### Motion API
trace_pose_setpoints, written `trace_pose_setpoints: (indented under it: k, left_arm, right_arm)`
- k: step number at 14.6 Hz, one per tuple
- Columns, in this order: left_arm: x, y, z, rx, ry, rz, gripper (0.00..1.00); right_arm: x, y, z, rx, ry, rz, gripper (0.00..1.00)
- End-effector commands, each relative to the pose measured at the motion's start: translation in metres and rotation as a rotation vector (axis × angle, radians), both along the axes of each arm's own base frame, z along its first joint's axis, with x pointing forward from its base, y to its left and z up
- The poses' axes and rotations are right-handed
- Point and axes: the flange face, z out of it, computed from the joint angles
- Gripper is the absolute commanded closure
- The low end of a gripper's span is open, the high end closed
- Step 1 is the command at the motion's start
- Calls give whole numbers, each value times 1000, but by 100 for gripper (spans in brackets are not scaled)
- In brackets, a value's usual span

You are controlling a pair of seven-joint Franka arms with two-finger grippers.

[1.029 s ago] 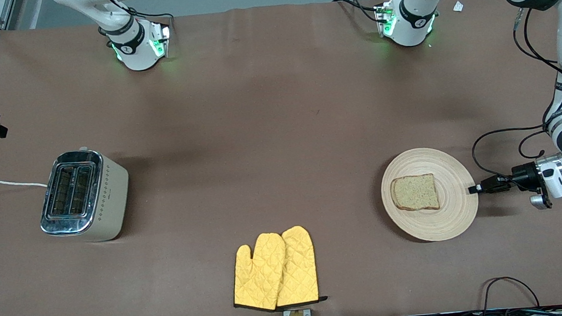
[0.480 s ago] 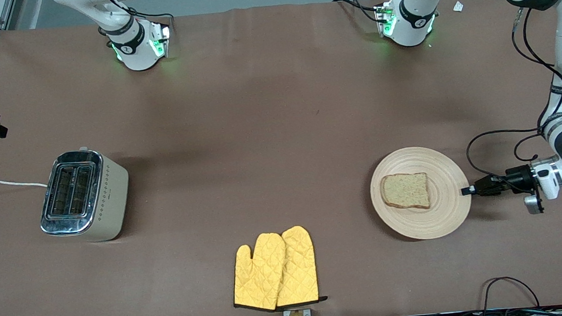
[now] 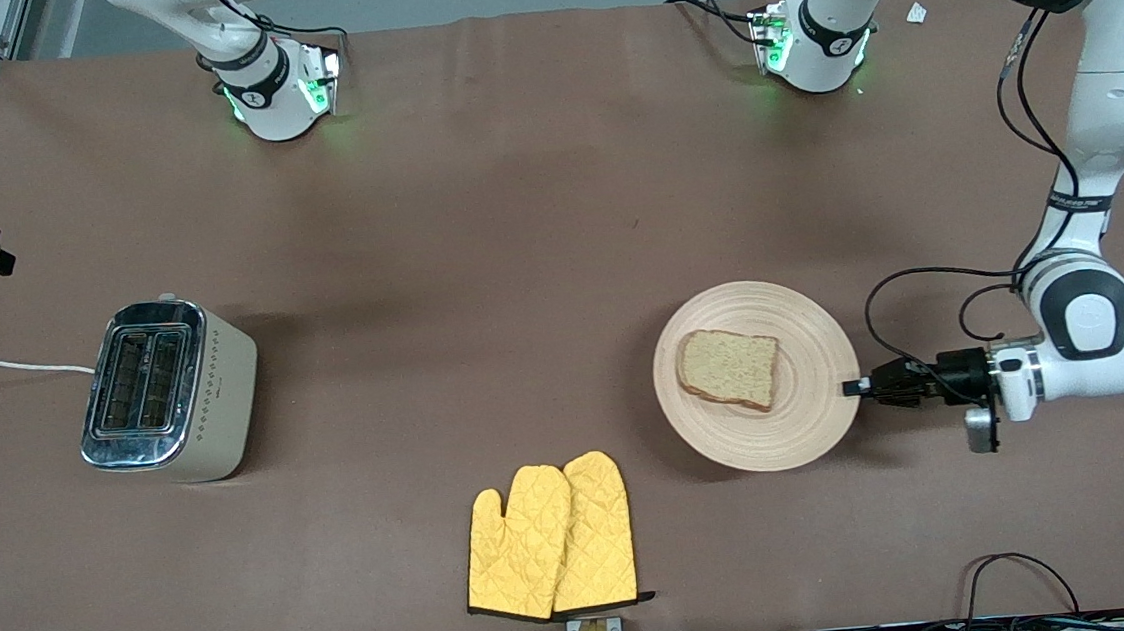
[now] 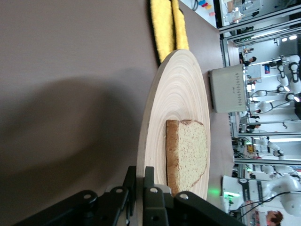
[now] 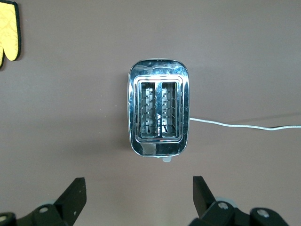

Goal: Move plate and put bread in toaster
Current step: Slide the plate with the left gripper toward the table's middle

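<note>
The plate (image 3: pixel 758 390) is held up off the brown worktop (image 3: pixel 514 209), toward the left arm's end and about as near the front camera as the toaster (image 3: pixel 167 392), which stands well apart toward the right arm's end. The bread (image 3: pixel 729 370) rests on the plate, off-centre toward the toaster's side.

The left end effector (image 3: pixel 854 387) lies low and level at the plate's rim on the side away from the toaster. In the left wrist view its fingers (image 4: pixel 141 179) sit narrow with the rim (image 4: pixel 143 141) between them, so it appears to be pinching the plate's edge, though how firm that hold is I cannot tell.

The step in hand looks to be carrying the lifted plate toward the toaster. To do it well, keep the rim level and the carry straight and slow, so the slice does not skid off; a rim grip on a wide disc gives little control of twist, so the plate may pivot.

The bread lies flat, its rounded top edge pointing toward the yellow oven mitts (image 3: pixel 550 539)' side and the toaster, its long axis running roughly along the table's length, slightly tilted.

The right end effector (image 5: pixel 136 200) hangs over the toaster, spread wide and holding nothing, its slots (image 5: pixel 158 110) directly below; that arm waits.
</note>
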Motion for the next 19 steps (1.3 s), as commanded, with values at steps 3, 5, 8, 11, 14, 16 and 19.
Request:
trace_pose_setpoints:
  k: [3,5,8,11,14,16,19]
  left_arm:
    - [-27,-101,11,1,44,99,100]
    - [-37,-140,14,13,86,173,100]
    - [-48,-184,21,27,124,199,100]
    - [-61,-226,18,29,127,155,100]
    - [-80,-274,10,50,131,206,100]
    - [-98,-304,4,72,135,250,100]
    - [-119,-330,-3,94,141,273,100]
  right_arm:
    - [-5,-1,2,15,-2,-15,0]
    - [-5,-1,2,15,-3,-15,0]
    - [-5,-6,3,23,-7,-19,0]
    - [-6,-10,6,24,-14,-22,0]
    - [-5,-10,6,25,-17,-25,0]
    - [-5,-10,6,25,-17,-23,0]
    - [-3,-7,6,64,-25,-21,0]
